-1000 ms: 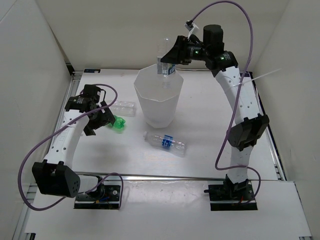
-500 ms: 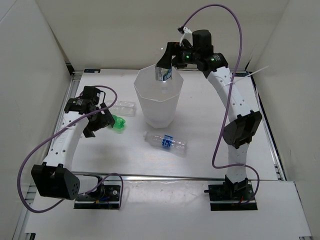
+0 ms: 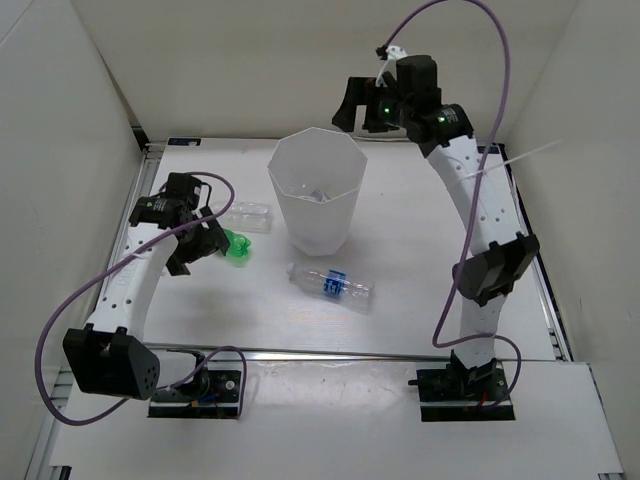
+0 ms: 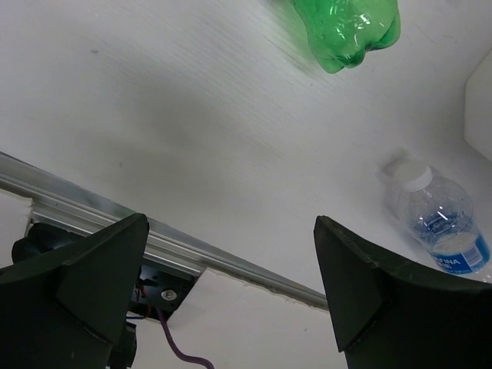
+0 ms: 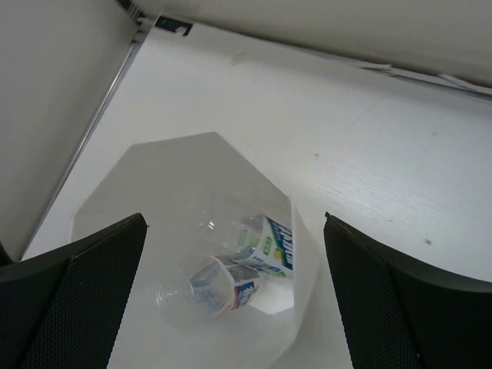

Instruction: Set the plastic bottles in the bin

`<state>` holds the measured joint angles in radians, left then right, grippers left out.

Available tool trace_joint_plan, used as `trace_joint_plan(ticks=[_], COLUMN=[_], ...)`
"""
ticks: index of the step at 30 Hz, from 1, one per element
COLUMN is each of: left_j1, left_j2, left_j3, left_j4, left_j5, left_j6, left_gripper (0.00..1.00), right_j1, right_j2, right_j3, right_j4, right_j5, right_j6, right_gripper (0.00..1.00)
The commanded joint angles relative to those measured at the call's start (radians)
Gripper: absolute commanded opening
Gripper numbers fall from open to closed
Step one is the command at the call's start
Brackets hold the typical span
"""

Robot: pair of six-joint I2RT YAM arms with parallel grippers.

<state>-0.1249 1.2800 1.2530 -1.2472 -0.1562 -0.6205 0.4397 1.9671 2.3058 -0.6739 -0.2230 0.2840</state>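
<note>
The labelled bottle that the right gripper (image 3: pixel 347 108) held over the bin (image 3: pixel 318 228) a second ago has dropped inside, and the gripper has lifted off behind the far rim, its jaws now spread wide and empty. From the top camera the bin stands upright at mid-table, white and faceted with an octagonal rim, with something pale lying on its floor. In front of it a labelled bottle (image 3: pixel 330 284) lies on its side on the table, clear with a blue band. To the bin's left lie the green bottle (image 3: pixel 237 247) and, just behind it, the clear unlabelled bottle (image 3: pixel 247 216). The left gripper (image 3: pixel 203 240) hangs just beside the green bottle, jaws wide apart and gripping nothing. The left wrist camera shows the green bottle's lobed base (image 4: pixel 350 31) at the top, apart from both fingers, and the white-capped labelled bottle (image 4: pixel 440 229) at the lower right; its blue-and-white print is too small to read. The right wrist camera looks at a slant into the bin (image 5: pixel 100 201), where two labelled bottles (image 5: pixel 244 265) lie touching on the bottom. One label bears bold blue letters on white with a touch of green, too blurred to read.
</note>
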Motion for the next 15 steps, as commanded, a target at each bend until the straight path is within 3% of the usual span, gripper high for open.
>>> trace_joint_plan(ticks=[1,5,9,15], left_j1=[0.03,0.162,0.276,0.33], left_j2=[-0.045,-0.054,0.077,0.265], left_j3=[0.058,0.08,0.059,0.083], left_j4=[0.017,0.09,0.154,0.155], left_j5=[-0.043,0.041,0.171,0.268], left_j6=[-0.042,-0.215,-0.272,-0.318], left_gripper=[1.0,1.0,1.0,1.0], right_j1=[-0.028,-0.094,-0.165,-0.174], right_j2=[-0.157,-0.256,-0.348,-0.404], right_j3=[-0.003,-0.126,-0.247,-0.356], right_j4=[-0.048,-0.076,-0.11,-0.128], right_j5=[0.25,0.199,0.13,0.097], right_j6=[0.035,0.084,0.13,0.142], right_gripper=[1.0,1.0,1.0,1.0])
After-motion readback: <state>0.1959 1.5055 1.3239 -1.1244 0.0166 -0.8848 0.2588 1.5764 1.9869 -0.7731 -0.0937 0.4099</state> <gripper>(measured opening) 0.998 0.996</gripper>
